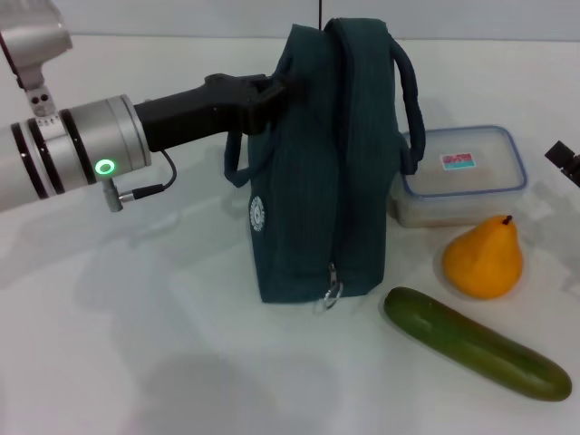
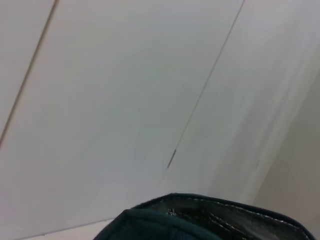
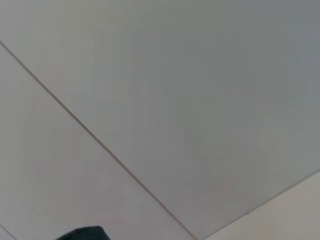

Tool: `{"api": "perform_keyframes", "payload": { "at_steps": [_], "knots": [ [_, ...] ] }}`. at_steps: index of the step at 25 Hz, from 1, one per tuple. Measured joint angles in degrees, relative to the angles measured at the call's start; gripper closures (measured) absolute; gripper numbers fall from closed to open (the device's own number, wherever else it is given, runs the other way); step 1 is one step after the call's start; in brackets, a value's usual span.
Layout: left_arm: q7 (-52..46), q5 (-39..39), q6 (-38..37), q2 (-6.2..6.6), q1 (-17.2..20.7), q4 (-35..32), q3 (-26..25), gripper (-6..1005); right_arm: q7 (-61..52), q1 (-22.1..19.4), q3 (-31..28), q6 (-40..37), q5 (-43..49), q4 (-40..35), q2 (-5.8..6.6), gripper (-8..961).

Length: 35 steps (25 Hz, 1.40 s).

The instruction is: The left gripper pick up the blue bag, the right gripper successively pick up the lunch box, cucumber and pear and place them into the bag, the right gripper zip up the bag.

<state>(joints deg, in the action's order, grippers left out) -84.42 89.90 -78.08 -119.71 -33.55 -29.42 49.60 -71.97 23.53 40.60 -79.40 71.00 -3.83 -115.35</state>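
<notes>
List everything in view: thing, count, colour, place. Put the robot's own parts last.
blue bag: one, dark teal, standing upright mid-table, zipper pull hanging low on its front.
lunch box: one, clear with blue-rimmed lid, behind the pear, right of the bag.
pear: one, orange-yellow, right of the bag.
cucumber: one, dark green, lying in front of the pear.
table: one, white.
left hand: one, black on a silver arm, at the bag's top.
right hand: one, black, at the right edge.

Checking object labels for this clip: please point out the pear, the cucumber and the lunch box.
pear [image 1: 484,263], head view, middle of its orange body.
cucumber [image 1: 476,355], head view, midway along its green length.
lunch box [image 1: 462,174], head view, on the clear lid.
</notes>
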Motion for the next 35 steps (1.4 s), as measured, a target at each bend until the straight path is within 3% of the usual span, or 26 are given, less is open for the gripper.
{"api": "perform_keyframes", "payload": {
  "at_steps": [19,35],
  "knots": [
    [3.0,1.3,-1.9,0.42,1.6,-0.6,3.2,955,-9.6,0.5,-0.5,0.8,-5.6,6.5,-0.77,210],
    [3.1,1.4,-4.4,0.44,1.8,-1.4,3.8,955,-23.1,4.5,0.3,6.7,-1.9,6.1,-0.72,212]
  ]
}}
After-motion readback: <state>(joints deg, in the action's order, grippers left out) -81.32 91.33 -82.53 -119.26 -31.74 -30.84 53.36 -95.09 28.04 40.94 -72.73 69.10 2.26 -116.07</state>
